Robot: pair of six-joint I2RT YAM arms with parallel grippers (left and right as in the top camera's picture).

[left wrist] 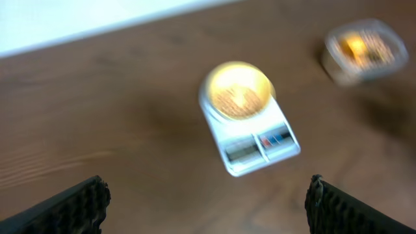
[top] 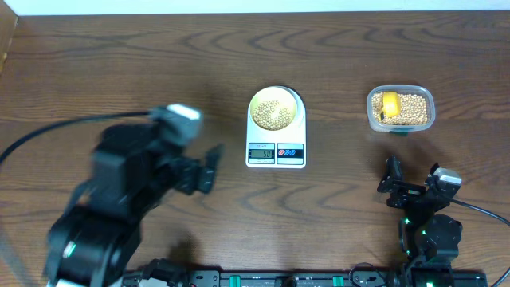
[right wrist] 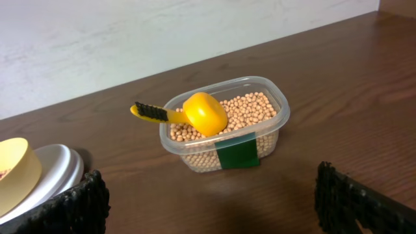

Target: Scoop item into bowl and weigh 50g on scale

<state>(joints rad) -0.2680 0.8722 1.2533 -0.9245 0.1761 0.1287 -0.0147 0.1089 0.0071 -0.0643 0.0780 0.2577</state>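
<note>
Brown wood is stretching across the whole table [top: 119, 48], and a white wall [right wrist: 130, 39] is showing behind it in the right wrist view. In the middle, the white scale [top: 276, 153] is sitting flat, and the pale yellow bowl [top: 254, 108] is resting on top of it. Small tan beans [top: 273, 114] are lying in the bottom of the bowl. The little screen [top: 261, 151] on the scale is showing the number 50.

Off to the right, well apart from the scale, a clear plastic tub [top: 430, 97] is holding many more beans. A bright yellow scoop [top: 390, 104] is lying on those beans, with its handle poking out over the rim. A green label [right wrist: 237, 151] is sticking to the tub's front.

The left gripper [top: 209, 169] is hanging just to the left of the scale. Its jaws are standing wide apart and holding nothing. The right gripper [top: 413, 177] is sitting near the table's front edge, in front of the tub. Its jaws are gaping wide too, with nothing between them.
</note>
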